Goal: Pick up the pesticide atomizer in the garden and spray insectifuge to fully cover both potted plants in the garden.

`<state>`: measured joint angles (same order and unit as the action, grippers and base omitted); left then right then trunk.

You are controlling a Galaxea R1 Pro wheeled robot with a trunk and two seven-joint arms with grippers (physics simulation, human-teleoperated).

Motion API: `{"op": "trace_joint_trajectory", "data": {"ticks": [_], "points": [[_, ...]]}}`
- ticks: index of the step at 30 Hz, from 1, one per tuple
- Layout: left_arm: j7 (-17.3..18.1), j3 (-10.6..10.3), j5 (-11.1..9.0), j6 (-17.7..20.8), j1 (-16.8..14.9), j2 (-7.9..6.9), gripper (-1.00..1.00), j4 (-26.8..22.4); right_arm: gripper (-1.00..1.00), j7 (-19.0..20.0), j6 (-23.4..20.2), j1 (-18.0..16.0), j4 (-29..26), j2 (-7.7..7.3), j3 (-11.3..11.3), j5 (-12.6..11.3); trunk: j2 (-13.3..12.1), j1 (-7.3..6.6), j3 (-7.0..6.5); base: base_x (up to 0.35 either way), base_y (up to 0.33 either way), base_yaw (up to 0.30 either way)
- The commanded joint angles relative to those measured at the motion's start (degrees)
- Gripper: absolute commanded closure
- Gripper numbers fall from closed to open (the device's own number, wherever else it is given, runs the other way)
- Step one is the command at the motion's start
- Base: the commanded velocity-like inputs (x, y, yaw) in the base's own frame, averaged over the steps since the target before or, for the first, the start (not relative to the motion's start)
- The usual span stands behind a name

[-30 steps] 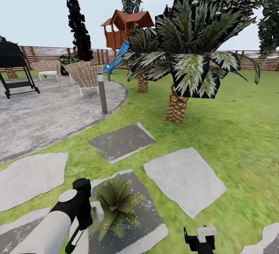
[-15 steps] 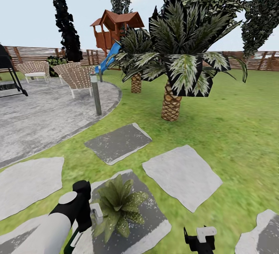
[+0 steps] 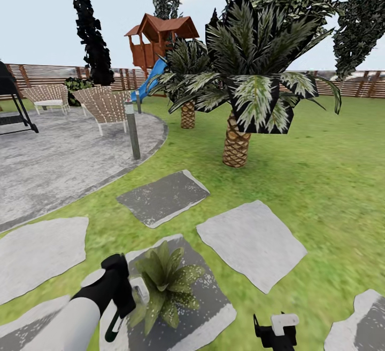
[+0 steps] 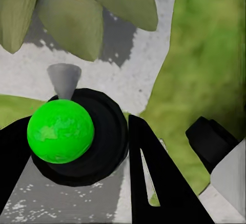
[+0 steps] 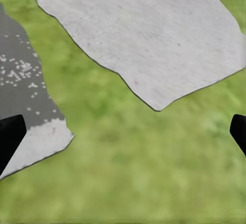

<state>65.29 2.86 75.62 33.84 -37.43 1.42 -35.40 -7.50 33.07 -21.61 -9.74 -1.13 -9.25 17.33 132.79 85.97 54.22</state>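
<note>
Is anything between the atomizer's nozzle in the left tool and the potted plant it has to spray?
Nothing visible. The left tool is shut on the atomizer, whose grey nozzle points toward the potted plant on its stepping slab. In the left wrist view only bare slab lies between nozzle and leaves.

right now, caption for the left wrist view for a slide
Left gripper holding the green-capped atomizer, its nozzle aimed at the potted plant on a grey slab.
</note>
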Motion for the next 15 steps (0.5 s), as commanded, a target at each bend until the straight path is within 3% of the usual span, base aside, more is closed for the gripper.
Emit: {"op": "trace_joint_trajectory", "data": {"ticks": [1,10,15], "points": [[0.3,0.3,0.4,0.5,0.0,0.07,1.00,1.0,-1.00,-0.3,0.2,0.0,0.1,0.00,-0.2,0.6,0.0,-0.01,0.05,0.000,0.000,0.000],[0.2,0.1,0.4,0.4,0.4,0.12,1.00,2.0,-1.00,-0.3,0.2,-0.1,0.1,0.06,-0.2,0.6,0.0,-0.01,0.05,0.011,0.007,-0.001],[0.2,0.2,0.4,0.4,0.4,0.08,1.00,2.0,-1.00,-0.3,0.2,0.0,0.1,0.00,-0.2,0.6,0.0,-0.01,0.08,0.138,0.116,-0.189]]}}
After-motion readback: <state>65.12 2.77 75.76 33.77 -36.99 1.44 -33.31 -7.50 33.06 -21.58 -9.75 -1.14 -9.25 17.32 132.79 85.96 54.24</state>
